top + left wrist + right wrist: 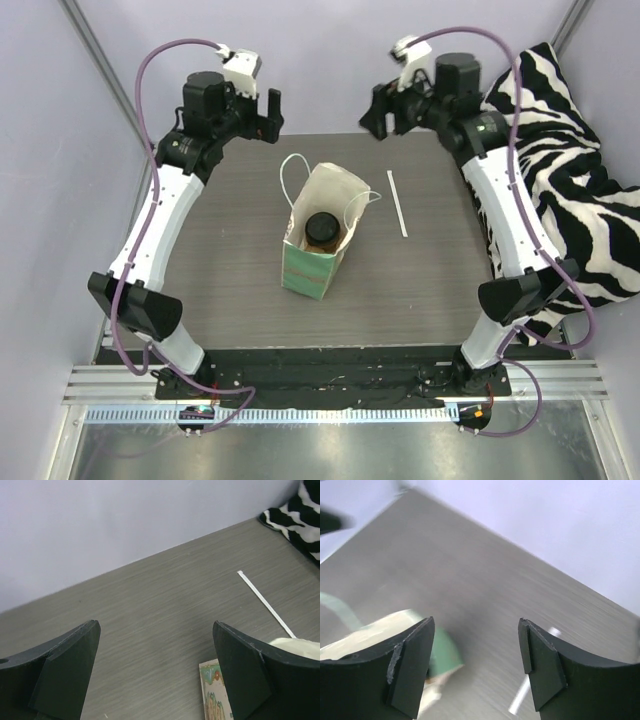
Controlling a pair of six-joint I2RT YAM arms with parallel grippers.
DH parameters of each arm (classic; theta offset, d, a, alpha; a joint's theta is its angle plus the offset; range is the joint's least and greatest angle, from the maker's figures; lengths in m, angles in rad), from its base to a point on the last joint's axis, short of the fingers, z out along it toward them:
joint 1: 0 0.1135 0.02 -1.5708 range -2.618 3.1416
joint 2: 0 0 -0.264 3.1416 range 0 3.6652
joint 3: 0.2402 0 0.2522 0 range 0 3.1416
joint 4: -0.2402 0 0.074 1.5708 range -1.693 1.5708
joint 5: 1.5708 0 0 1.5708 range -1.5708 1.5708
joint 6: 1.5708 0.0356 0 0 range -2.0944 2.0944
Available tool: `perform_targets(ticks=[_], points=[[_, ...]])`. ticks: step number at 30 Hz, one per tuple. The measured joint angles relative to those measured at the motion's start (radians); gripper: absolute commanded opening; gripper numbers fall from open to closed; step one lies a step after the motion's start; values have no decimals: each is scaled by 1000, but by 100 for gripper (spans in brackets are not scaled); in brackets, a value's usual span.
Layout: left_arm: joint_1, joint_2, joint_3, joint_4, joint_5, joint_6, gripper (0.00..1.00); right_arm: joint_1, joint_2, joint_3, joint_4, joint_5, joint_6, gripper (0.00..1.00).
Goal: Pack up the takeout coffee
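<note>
The takeout coffee (321,228), a tan cup with a black lid, stands inside the mint-green paper bag (312,266) in the middle of the table. The bag's mouth is open and its white string handles stick out at its left and right sides. My left gripper (268,112) is open and empty, raised above the table's far left edge. My right gripper (378,112) is open and empty, raised above the far right edge. The left wrist view shows a corner of the bag (216,692) under my right finger. The right wrist view shows the bag blurred (440,652) beside my left finger.
A white straw (397,203) lies on the table right of the bag; it also shows in the left wrist view (265,603). A zebra-striped cloth (570,170) is heaped beyond the table's right edge. Purple walls close in the back and sides.
</note>
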Motion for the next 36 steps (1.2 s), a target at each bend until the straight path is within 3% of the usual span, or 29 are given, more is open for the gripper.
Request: perform_targets(ticks=[8, 13, 21, 36], points=[[158, 37, -10, -76, -3, -190, 100, -230, 101, -27, -39, 235, 42, 62], [222, 39, -89, -114, 13, -252, 100, -221, 277, -80, -105, 293, 13, 58], [224, 32, -208, -167, 47, -250, 100, -214, 552, -32, -150, 289, 10, 53], [226, -6, -270, -192, 58, -208, 100, -215, 694, 56, -130, 243, 11, 51]])
